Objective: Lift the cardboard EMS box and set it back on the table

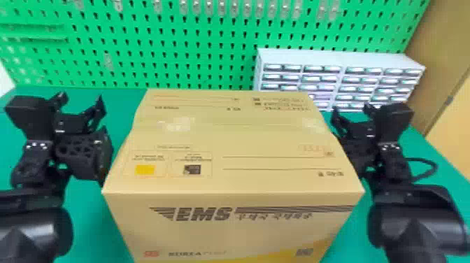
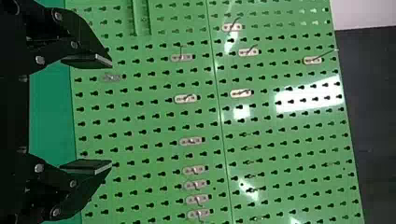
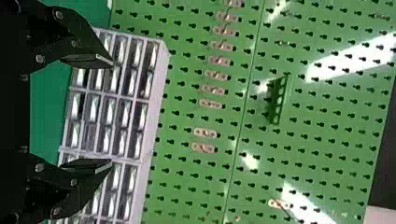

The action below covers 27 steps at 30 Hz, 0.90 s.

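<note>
The cardboard EMS box (image 1: 216,140) is at the centre of the head view, its top and front faces showing and its underside hidden. To its left is my left gripper (image 1: 80,102), its fingers pointing away from the robot. My right gripper (image 1: 350,111) mirrors it on the other side. The black hand bodies below the fingers flank the box's side walls; whether they press on it, I cannot tell. In the left wrist view the left gripper (image 2: 107,113) is open around nothing. The right gripper (image 3: 108,113), in the right wrist view, also stands open with nothing held.
Green table surface (image 1: 84,217) lies around the box. Behind it rises a green pegboard (image 1: 157,66) with small hooks. A light-coloured drawer cabinet (image 1: 335,57) stands at the back right, beyond the right gripper. A cable loops beside the right arm.
</note>
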Each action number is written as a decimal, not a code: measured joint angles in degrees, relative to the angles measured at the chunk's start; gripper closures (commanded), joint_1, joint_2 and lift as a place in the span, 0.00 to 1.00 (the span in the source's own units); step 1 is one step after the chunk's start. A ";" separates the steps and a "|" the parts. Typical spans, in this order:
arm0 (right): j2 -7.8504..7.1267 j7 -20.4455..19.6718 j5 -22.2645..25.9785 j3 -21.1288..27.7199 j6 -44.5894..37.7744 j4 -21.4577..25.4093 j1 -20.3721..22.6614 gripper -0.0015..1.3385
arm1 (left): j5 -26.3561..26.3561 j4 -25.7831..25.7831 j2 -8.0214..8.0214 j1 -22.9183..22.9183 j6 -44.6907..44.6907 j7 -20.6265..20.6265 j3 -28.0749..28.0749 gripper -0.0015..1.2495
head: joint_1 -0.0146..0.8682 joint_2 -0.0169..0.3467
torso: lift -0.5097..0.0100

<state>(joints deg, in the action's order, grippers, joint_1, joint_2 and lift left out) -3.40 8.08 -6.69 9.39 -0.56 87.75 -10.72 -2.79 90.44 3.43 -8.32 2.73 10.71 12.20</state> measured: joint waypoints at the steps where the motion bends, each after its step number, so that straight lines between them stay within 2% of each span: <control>1: 0.30 0.00 -0.13 -0.30 -0.02 -0.08 -0.12 0.38 | 0.15 0.00 0.00 0.00 0.00 -0.37 -0.42 0.39 | 0.78 0.01 | 0.80; 5: 1.69 0.00 -0.45 -1.24 -0.05 -0.46 -0.51 0.38 | 0.63 0.00 -0.01 0.00 0.00 -1.96 -2.53 0.39 | 0.78 0.01 | 0.80; 13: 2.86 -0.02 -0.54 -2.84 -0.06 -0.82 -0.86 0.38 | 0.53 0.00 0.01 -0.28 0.00 -2.20 -4.50 0.39 | 0.78 0.01 | 0.80; 27: 3.21 -0.01 -0.52 -3.40 -0.14 -0.92 -0.89 0.38 | 0.59 0.00 0.01 -0.27 -0.07 -2.19 -6.05 0.39 | 0.78 0.01 | 0.80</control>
<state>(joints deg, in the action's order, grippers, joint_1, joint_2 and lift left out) -0.19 8.07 -7.20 5.99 -0.70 86.83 -11.60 -2.20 90.44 3.44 -8.59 2.66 8.52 6.15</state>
